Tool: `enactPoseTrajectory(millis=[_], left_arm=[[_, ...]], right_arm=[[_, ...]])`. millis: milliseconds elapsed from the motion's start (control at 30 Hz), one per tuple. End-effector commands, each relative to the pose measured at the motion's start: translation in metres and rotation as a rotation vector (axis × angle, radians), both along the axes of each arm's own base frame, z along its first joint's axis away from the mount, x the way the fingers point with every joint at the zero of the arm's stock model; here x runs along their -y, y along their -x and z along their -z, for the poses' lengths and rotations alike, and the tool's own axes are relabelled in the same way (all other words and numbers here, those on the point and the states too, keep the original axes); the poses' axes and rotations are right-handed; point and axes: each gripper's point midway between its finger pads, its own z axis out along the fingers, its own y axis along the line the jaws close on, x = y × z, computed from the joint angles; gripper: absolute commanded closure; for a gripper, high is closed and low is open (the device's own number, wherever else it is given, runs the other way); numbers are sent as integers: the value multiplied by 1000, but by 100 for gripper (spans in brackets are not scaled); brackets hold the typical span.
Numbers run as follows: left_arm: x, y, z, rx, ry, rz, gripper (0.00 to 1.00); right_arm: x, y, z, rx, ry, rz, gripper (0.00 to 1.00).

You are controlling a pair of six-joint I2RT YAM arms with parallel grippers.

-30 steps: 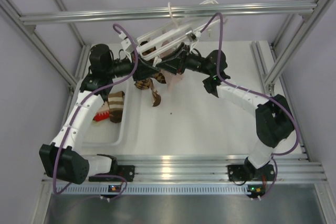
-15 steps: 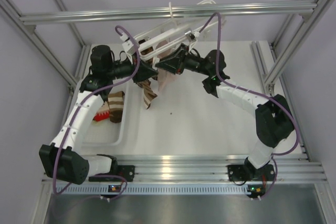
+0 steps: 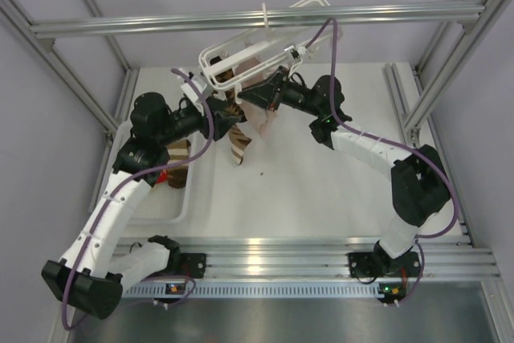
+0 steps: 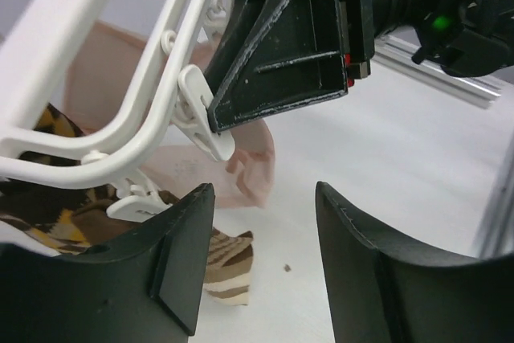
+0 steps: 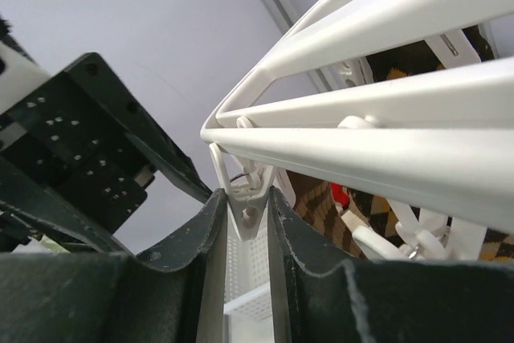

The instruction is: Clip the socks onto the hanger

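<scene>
Room under the hanger [image 5: 385, 154]; grey rail [image 3: 161, 22] close above.

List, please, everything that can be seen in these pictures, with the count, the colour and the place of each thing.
hanger: one, white, hung tilted under the rail
striped socks: at least two, brown and cream; one hanging below the hanger, one in the tray
pink sock: at least one, pale pink, hanging at the hanger
tray: one, white, left side of the table
red item: one, in the tray, partly hidden
rail: one, grey metal, across the top
table: one, white
left jaws: black, open, empty, beside a hanger clip
right jaws: black, closed on a hanger clip
</scene>
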Motion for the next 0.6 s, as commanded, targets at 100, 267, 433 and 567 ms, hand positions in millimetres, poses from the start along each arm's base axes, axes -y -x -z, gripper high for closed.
enactPoseTrajectory(millis=[100, 267, 433, 567], left_arm=[[-6, -18, -23, 269, -116, -175, 43], [-2, -26, -22, 320, -173, -239, 43], [-4, -38, -29, 364, -203, -322, 44], [-4, -49, -35, 379, -217, -363, 46]], right_arm=[[6, 12, -41, 42, -66, 37, 100], [5, 15, -41, 33, -62, 38, 100], [6, 16, -41, 34, -56, 42, 100], [5, 16, -40, 37, -47, 49, 100]])
